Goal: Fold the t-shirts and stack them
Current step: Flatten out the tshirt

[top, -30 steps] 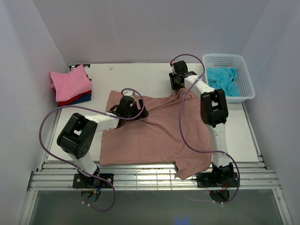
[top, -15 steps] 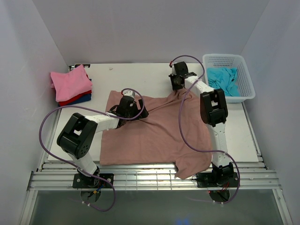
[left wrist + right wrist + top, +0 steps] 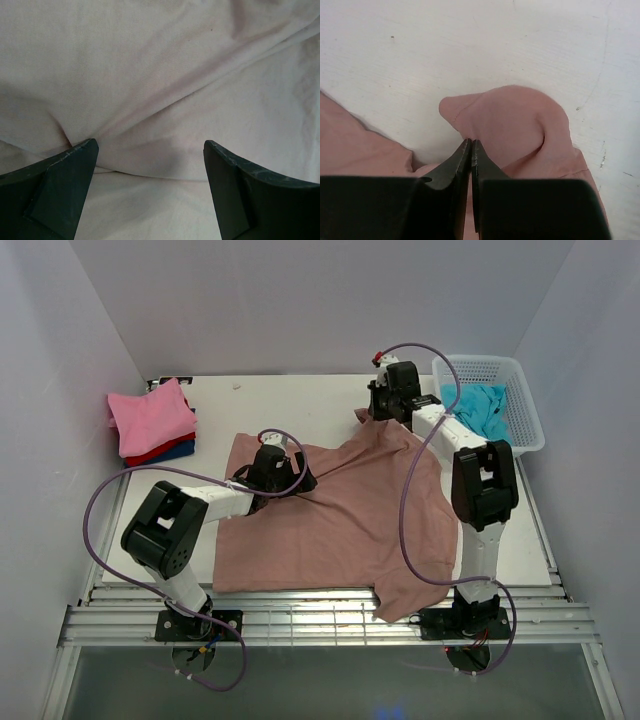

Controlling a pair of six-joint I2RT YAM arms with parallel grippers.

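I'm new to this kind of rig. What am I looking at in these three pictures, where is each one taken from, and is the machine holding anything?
Two robot arms are bolted at the near edge of a white table. The wide picture looks down from above and behind them. The two close-ups come from a camera on each wrist. A large rose-brown t-shirt lies spread on the table. The left end effector stands open over its cloth and holds nothing. The right end effector is shut, pinching a far corner of that shirt, probably a sleeve. At far left sits a stack of folded shirts, pink on top, with red and dark blue beneath. At far right a white basket holds a turquoise t-shirt.
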